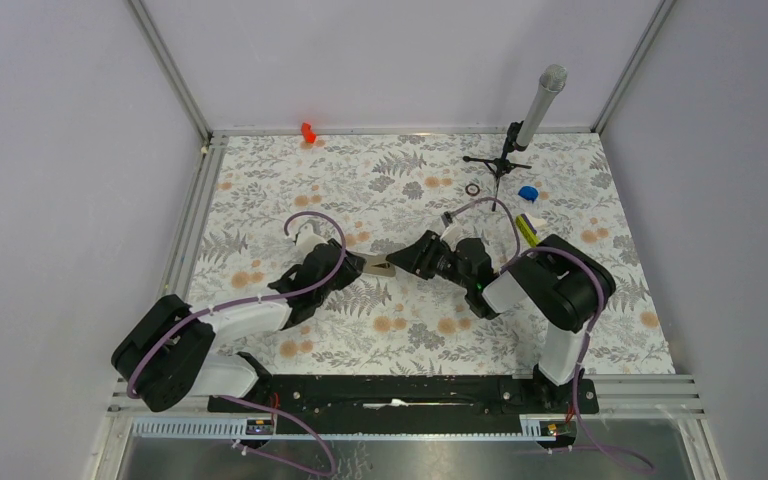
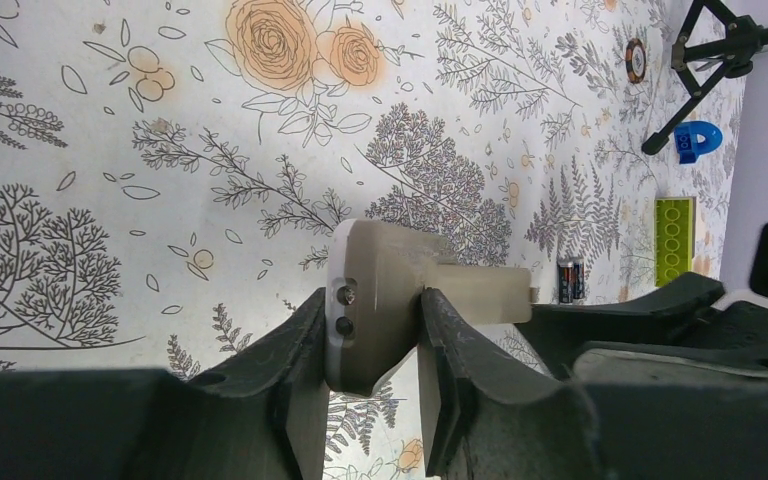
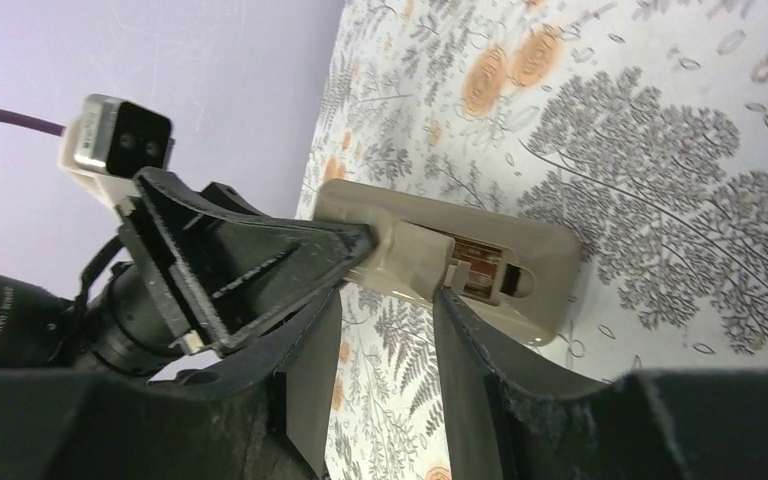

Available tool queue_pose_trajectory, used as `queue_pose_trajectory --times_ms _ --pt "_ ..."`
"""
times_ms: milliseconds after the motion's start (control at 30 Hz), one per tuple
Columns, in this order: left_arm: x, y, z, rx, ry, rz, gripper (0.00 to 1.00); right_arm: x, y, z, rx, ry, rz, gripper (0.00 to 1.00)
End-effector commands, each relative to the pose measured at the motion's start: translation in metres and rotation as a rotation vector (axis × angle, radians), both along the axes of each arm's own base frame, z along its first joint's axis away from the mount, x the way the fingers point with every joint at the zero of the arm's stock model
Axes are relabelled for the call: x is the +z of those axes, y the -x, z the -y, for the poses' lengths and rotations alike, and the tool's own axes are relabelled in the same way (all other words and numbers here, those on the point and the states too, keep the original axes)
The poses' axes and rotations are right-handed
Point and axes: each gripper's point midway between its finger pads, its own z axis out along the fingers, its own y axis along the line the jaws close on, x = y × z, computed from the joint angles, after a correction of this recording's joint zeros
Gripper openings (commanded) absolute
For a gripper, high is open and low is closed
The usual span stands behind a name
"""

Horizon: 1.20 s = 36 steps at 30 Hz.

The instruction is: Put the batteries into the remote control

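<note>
The white remote control [image 2: 380,270] is held off the table, its rounded end clamped between my left gripper's [image 2: 372,305] fingers. In the right wrist view the remote's [image 3: 550,270] back face shows, with its cover [image 3: 415,250] slid partway off an orange-brown battery compartment [image 3: 480,272]. My right gripper [image 3: 390,300] is open, its fingertips at the remote's lower edge by the cover, with table showing between them. Two dark batteries [image 2: 570,280] lie side by side on the table beyond the remote. In the top view both grippers [image 1: 365,266] [image 1: 400,266] meet at the remote [image 1: 381,267].
A yellow-green bar [image 2: 674,238] lies near the batteries, also seen in the top view [image 1: 525,230]. A blue piece [image 1: 528,192], a small dark ring [image 1: 473,189] and a microphone on a tripod [image 1: 508,155] stand at the back right. A red piece [image 1: 308,131] sits at the back wall.
</note>
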Motion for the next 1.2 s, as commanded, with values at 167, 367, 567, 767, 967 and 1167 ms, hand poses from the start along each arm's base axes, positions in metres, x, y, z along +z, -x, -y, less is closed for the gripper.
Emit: queue_pose_trajectory --times_ms 167,367,567,767,967,1167 --pt "-0.074 0.077 -0.048 -0.153 -0.352 -0.319 0.00 0.011 -0.010 0.021 -0.120 0.153 0.043 0.48" --pt "-0.056 0.070 -0.044 -0.220 -0.399 -0.286 0.00 0.004 -0.025 0.059 -0.273 0.382 0.049 0.51" --pt "-0.032 0.058 -0.036 -0.292 -0.430 -0.211 0.00 0.019 -0.016 0.067 -0.235 0.454 0.108 0.57" --pt "0.020 0.060 0.019 -0.665 -0.341 -0.024 0.00 0.047 0.008 0.057 -0.046 0.458 0.248 0.77" --pt "0.090 0.086 0.061 -0.994 -0.194 0.107 0.00 0.089 0.061 0.051 0.216 0.407 0.417 0.93" --pt "0.145 0.124 0.076 -1.246 -0.047 0.237 0.00 0.113 0.110 0.053 0.381 0.308 0.482 0.92"
